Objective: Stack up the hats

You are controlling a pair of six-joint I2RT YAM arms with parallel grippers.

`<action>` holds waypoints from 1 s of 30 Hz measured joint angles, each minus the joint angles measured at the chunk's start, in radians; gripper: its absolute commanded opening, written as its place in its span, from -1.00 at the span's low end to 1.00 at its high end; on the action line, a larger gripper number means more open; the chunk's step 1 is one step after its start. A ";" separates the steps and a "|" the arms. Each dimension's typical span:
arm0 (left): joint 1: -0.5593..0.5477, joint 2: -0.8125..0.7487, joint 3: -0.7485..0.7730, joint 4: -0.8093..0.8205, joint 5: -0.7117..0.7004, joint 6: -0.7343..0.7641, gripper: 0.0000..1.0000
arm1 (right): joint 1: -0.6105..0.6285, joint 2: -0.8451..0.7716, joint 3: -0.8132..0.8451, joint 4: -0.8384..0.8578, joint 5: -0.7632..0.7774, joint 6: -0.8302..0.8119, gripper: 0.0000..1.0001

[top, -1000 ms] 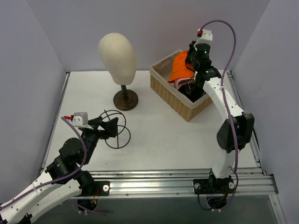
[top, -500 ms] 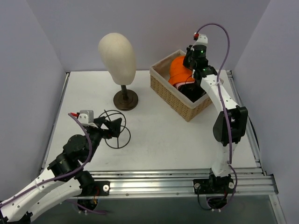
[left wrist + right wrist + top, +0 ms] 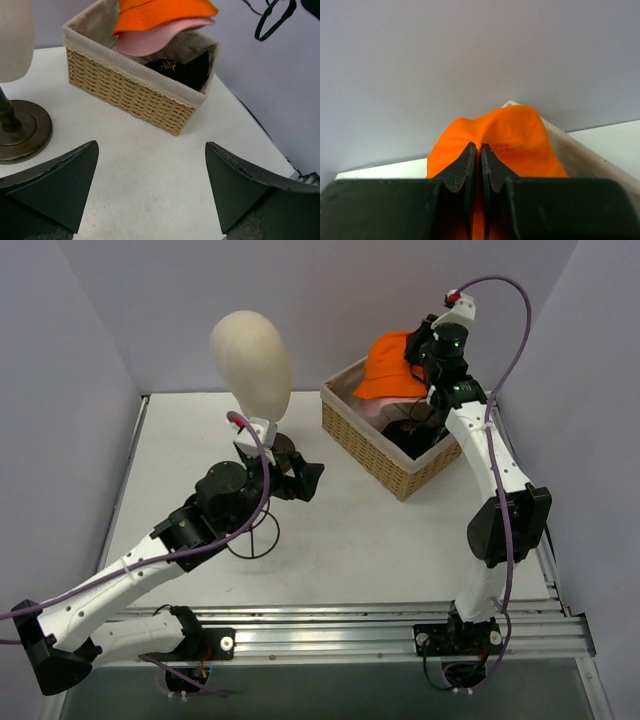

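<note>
Right claw (image 3: 480, 148): both fingers pressed together, pinching a fold in the crown of the bright orange fabric bucket hat (image 3: 495, 131). In the right wrist view the orange cloth fills the centre, just beyond the fingertips and partly between them.

Top view: right claw (image 3: 419, 348) sits at the upper right of the frame, on the right edge of the orange hat (image 3: 388, 375). The hat hangs from it above the far end of the woven wicker basket (image 3: 368, 445), clear of the rim.

Left wrist view: the orange hat (image 3: 160, 12) is at the top centre. The pale pink fabric bucket hat (image 3: 160, 39) is directly beneath it, brim against brim as far as can be told, and above the basket (image 3: 125, 85) opening. The black cap with a gold emblem (image 3: 182, 70) lies down inside the basket, at its right end.

Left claw (image 3: 150, 147): fingers spread wide, nothing between them, over bare white table (image 3: 150, 180). It points toward the basket from the lower half of the frame and is well apart from all the hats.

Top view: left claw (image 3: 301, 478) is at centre, between the basket and the dark round stand (image 3: 283, 445) of the cream egg-shaped mannequin head (image 3: 250, 360), which is upright at upper left.
</note>
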 measured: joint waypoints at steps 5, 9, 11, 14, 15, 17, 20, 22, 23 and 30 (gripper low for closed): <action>-0.004 0.087 0.022 -0.001 0.024 0.005 0.93 | -0.008 0.019 -0.013 0.065 -0.039 0.038 -1.00; -0.004 0.099 0.024 -0.002 0.023 0.012 0.93 | -0.012 0.032 -0.029 0.073 -0.063 0.046 -1.00; -0.004 0.096 0.024 0.001 0.019 0.016 0.93 | -0.009 0.043 0.003 0.060 -0.079 0.044 -1.00; -0.004 0.097 0.024 0.024 0.024 0.026 0.93 | -0.003 0.029 0.023 0.053 -0.071 0.068 -1.00; -0.004 0.101 0.024 0.043 0.029 0.036 0.94 | 0.000 0.019 0.026 0.052 -0.066 0.080 -1.00; -0.004 0.124 0.037 0.085 0.045 0.058 1.00 | 0.003 -0.008 0.026 0.039 -0.053 0.108 -1.00; -0.004 0.196 0.087 0.135 0.075 0.102 0.79 | 0.009 -0.055 0.026 0.015 -0.033 0.153 -1.00; -0.004 0.247 0.119 0.167 0.097 0.137 0.72 | 0.010 -0.083 0.026 0.004 -0.025 0.179 -1.00; -0.004 0.274 0.138 0.181 0.111 0.158 0.68 | 0.010 -0.099 0.024 0.000 -0.019 0.194 -1.00; -0.007 0.454 0.257 0.277 0.195 0.301 0.55 | 0.010 -0.202 -0.067 0.004 -0.004 0.300 -1.00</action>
